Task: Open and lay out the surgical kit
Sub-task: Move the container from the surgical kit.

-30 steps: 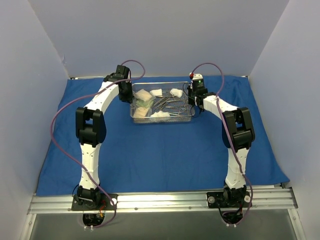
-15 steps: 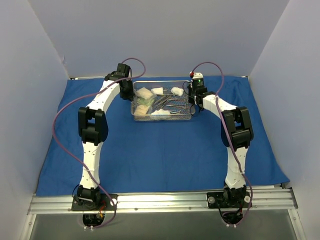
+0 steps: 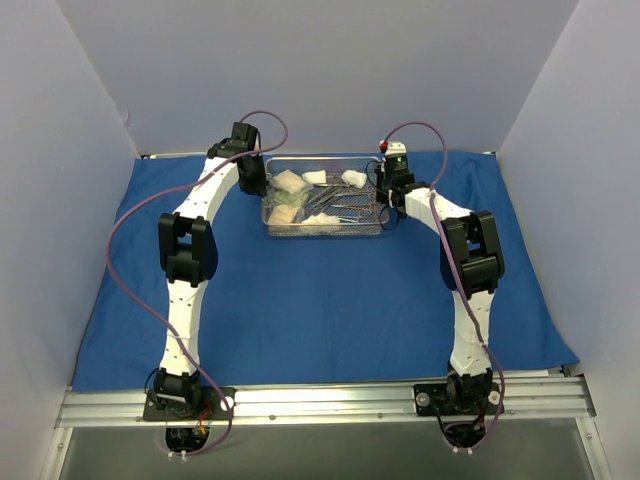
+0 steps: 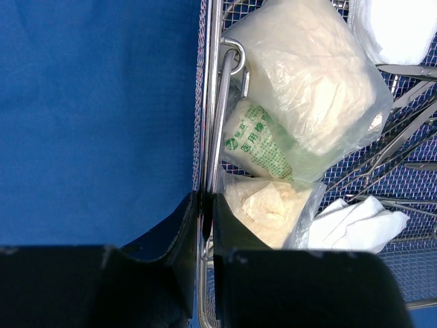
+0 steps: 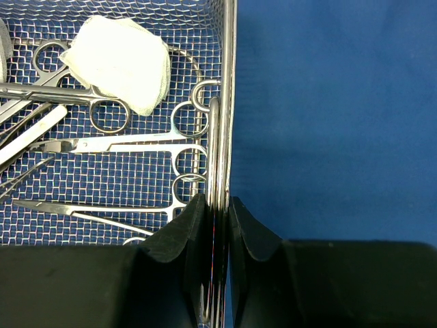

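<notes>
The steel wire-mesh tray (image 3: 322, 232) sits on the spread blue drape (image 3: 320, 310) at the far middle. It holds clear packets (image 4: 307, 75), white gauze pads (image 5: 119, 61) and steel scissors and forceps (image 5: 130, 142). My left gripper (image 3: 258, 185) is shut on the tray's left end wall (image 4: 213, 102), one finger inside and one outside, as the left wrist view (image 4: 203, 201) shows. My right gripper (image 3: 388, 197) is shut on the tray's right end wall and handle (image 5: 229, 68), as the right wrist view (image 5: 217, 205) shows.
Pale walls enclose the table at the back and on both sides, with the back wall close behind the tray. The drape (image 3: 150, 330) covers most of the table. A metal rail (image 3: 320, 400) with the arm bases runs along the near edge.
Both grippers and the tray have moved a little toward the back wall. Both grips are unchanged.
</notes>
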You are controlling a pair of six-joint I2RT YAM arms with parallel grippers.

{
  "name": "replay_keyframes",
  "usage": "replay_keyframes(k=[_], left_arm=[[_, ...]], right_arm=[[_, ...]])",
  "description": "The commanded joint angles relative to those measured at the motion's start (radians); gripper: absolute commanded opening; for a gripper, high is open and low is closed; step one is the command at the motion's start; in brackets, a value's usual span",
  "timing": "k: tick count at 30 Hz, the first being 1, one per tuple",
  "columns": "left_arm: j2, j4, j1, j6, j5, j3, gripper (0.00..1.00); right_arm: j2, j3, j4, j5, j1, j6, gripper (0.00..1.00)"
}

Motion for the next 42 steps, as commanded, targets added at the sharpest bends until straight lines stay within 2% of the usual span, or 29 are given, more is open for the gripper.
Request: replay_keyframes(k=[1, 17, 20, 23, 24, 26, 27, 30, 31, 32, 37, 41, 42], left_arm=[[0.042, 0.043, 0.027, -0.02, -0.021, 0.066, 0.03], [0.05, 0.024, 0.032, -0.022, -0.048, 0.091, 0.09], [0.049, 0.02, 0.03, -0.019, -0.048, 0.086, 0.15], [0.041, 0.018, 0.032, -0.016, -0.051, 0.082, 0.21], [0.035, 0.017, 0.032, -0.014, -0.051, 0.083, 0.35], [0.017, 0.017, 0.032, -0.008, -0.062, 0.086, 0.44], [0.007, 0.015, 0.032, -0.006, -0.065, 0.092, 0.56], [-0.039, 0.014, 0.032, 0.001, -0.077, 0.115, 0.76], [-0.072, 0.011, 0.032, 0.001, -0.091, 0.125, 0.92], [-0.088, 0.005, 0.03, 0.0, -0.105, 0.131, 0.95], [-0.261, 0.012, 0.026, 0.003, -0.151, 0.094, 0.94], [-0.436, 0.07, 0.014, 0.006, -0.2, -0.06, 0.94], [-0.515, 0.084, 0.012, 0.004, -0.211, -0.152, 0.94]], right_arm=[[0.014, 0.048, 0.04, -0.018, -0.007, -0.045, 0.07], [0.009, 0.046, 0.042, -0.016, -0.006, -0.036, 0.11], [0.009, 0.051, 0.037, -0.016, -0.007, -0.036, 0.13], [0.002, 0.049, 0.032, -0.015, -0.007, -0.036, 0.22], [-0.001, 0.049, 0.031, -0.013, -0.007, -0.038, 0.27], [-0.02, 0.051, 0.031, -0.011, -0.007, -0.042, 0.34], [-0.026, 0.054, 0.023, -0.013, -0.007, -0.044, 0.41], [-0.069, 0.065, 0.017, -0.004, -0.007, -0.051, 0.47], [-0.084, 0.066, 0.017, 0.001, -0.006, -0.051, 0.5], [-0.116, 0.069, 0.014, 0.011, -0.006, -0.054, 0.52], [-0.245, 0.066, 0.005, 0.067, -0.006, -0.047, 0.8], [-0.407, 0.025, 0.019, 0.13, -0.027, 0.028, 0.85], [-0.438, -0.007, 0.028, 0.157, -0.038, 0.044, 0.91]])
